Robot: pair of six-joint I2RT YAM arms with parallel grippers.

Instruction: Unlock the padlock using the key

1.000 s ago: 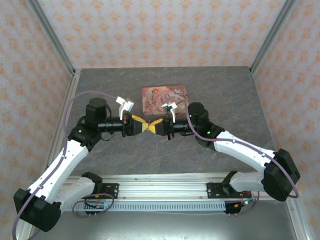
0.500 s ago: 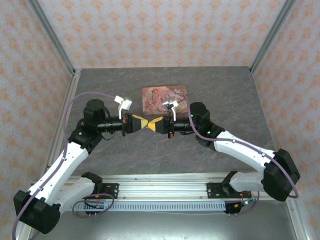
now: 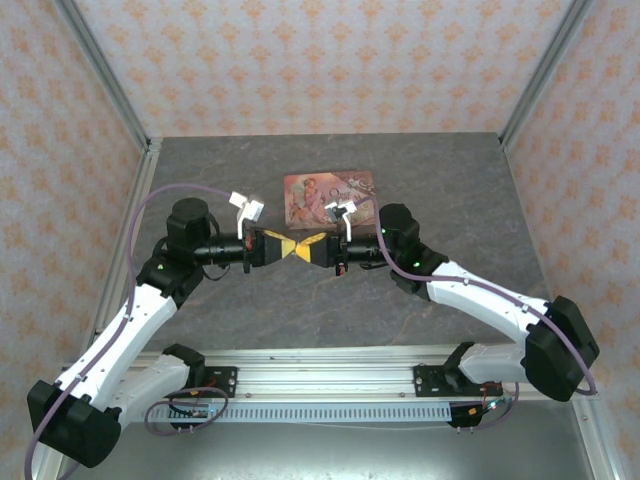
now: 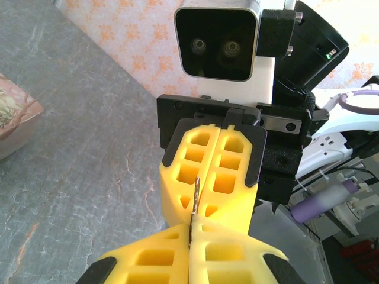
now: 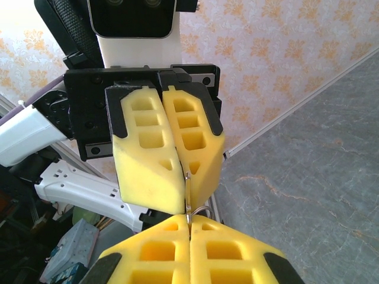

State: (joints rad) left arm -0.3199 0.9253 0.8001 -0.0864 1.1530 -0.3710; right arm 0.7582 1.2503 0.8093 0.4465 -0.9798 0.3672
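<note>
Top cam looks down from the near side, while the wrist cams face each other point-blank, both catching left pincer (image 3: 287, 247) touching right pincer (image 3: 303, 247).

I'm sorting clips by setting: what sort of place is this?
Probably a lab test booth, not a home: a left arm and right arm bolted to a metal rail, a grey table fenced by aluminium posts, and wallpaper-patterned panels around it.

The thin silvery metal key (image 4: 195, 195) shines smooth. The yellow hollowed plastic fingers (image 4: 232, 158) look matt, the grey marbled tabletop (image 4: 77, 148) dull and flat.
</note>
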